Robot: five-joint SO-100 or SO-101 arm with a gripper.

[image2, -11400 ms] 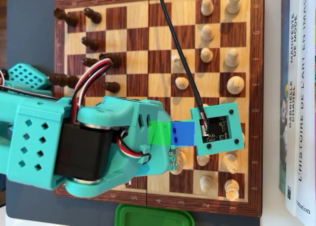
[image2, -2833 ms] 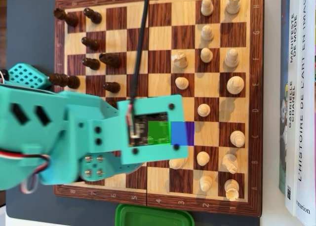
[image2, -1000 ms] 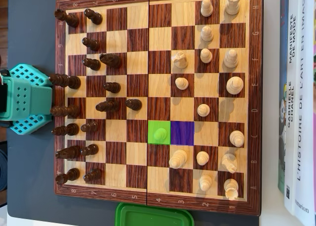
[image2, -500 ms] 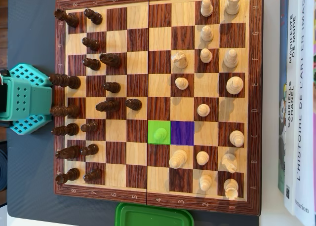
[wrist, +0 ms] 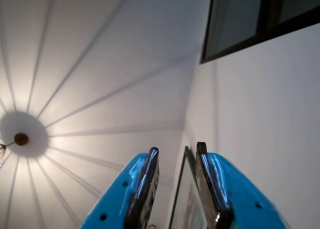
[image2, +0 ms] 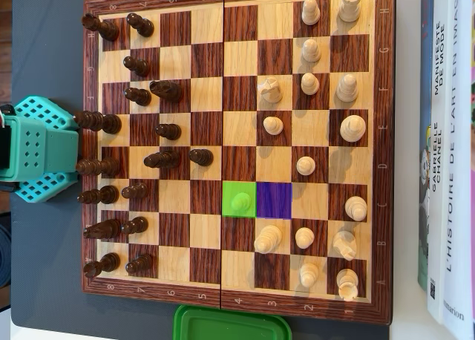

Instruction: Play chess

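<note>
A wooden chessboard [image2: 236, 4] fills the overhead view. Dark pieces [image2: 96, 120] stand along its left side and light pieces [image2: 352, 127] on its right side. One square is tinted green [image2: 230, 210] with a light pawn [image2: 240, 200] on it, and the square to its right is tinted purple [image2: 274, 200] and bare. The arm's teal base [image2: 41, 148] sits at the board's left edge. In the wrist view my blue gripper [wrist: 177, 150] points up at the ceiling. Its dark fingers [wrist: 148, 174] are nearly closed with nothing between them.
Several books [image2: 445, 147] lie along the right of the board. A green container [image2: 231, 325] sits at the board's bottom edge. The wrist view shows a ceiling lamp [wrist: 20, 138], a dark window [wrist: 260, 19] and a framed picture [wrist: 187, 199] on the wall.
</note>
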